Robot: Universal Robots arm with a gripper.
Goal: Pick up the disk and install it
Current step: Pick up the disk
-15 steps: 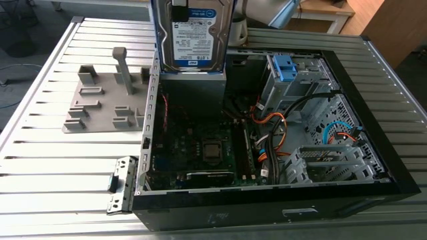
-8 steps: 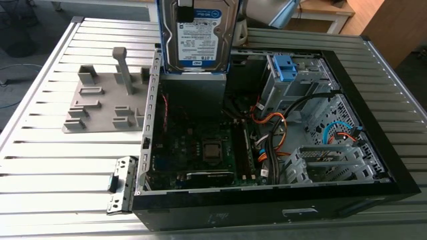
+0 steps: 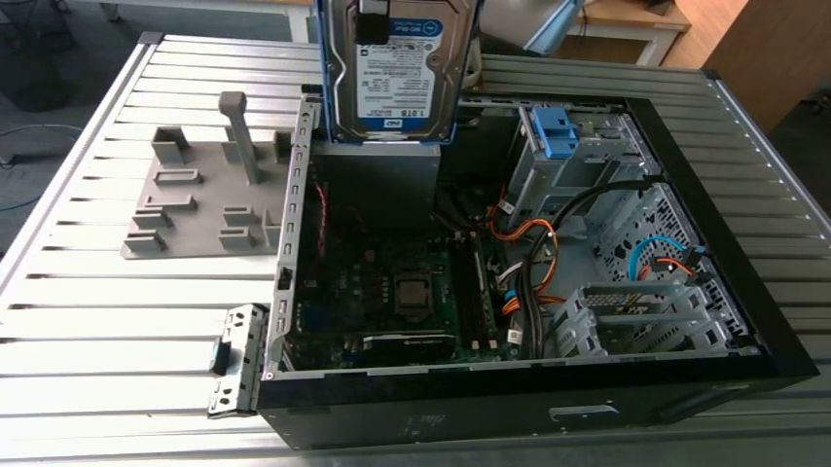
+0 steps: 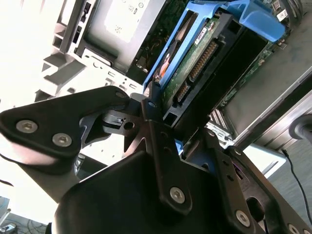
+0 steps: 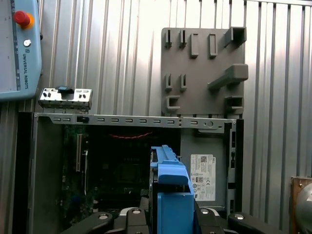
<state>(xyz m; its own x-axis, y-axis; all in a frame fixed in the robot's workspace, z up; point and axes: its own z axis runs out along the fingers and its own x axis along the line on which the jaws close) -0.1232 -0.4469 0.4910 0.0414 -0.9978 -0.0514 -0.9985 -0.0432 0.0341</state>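
Disk (image 3: pixel 389 73) aloft over an opened desktop computer case (image 3: pixel 520 418): the silver hard drive hangs upright at the top centre of the exterior view. Its label faces the camera and its blue carrier frame runs along both long edges. Its lower edge shows in front of the grey power-supply box (image 3: pixel 377 180) at the far end of the case.

In the second wrist view the gripper (image 4: pixel 178 119) has its black fingers (image 4: pixel 156 141) clamped on the drive from either side, with the green circuit-board face and connector end of the drive turned toward the camera. The first wrist view looks past the blue carrier, seen edge-on between the fingers, down into the case.

The case lies on its side on a slatted metal table (image 3: pixel 78 321) with its side panel off. A motherboard (image 3: pixel 389 292) is exposed in the lower middle of the exterior view, and orange cables (image 3: pixel 535 232) loop across the centre right. A small blue plastic bracket (image 3: pixel 552 131) sits in the metal drive cage at the upper right of the case.

Toward the exterior view's left, just beside the case, a grey fixture plate (image 3: pixel 195 209) with upright posts rests on the table. A small metal bracket (image 3: pixel 234 362) with a blue tab lies at the lower left, touching or nearly touching the case corner. The first wrist view also takes in a teach pendant (image 5: pixel 14 48) with a red button (image 5: pixel 21 18), lying on the table near the metal bracket.
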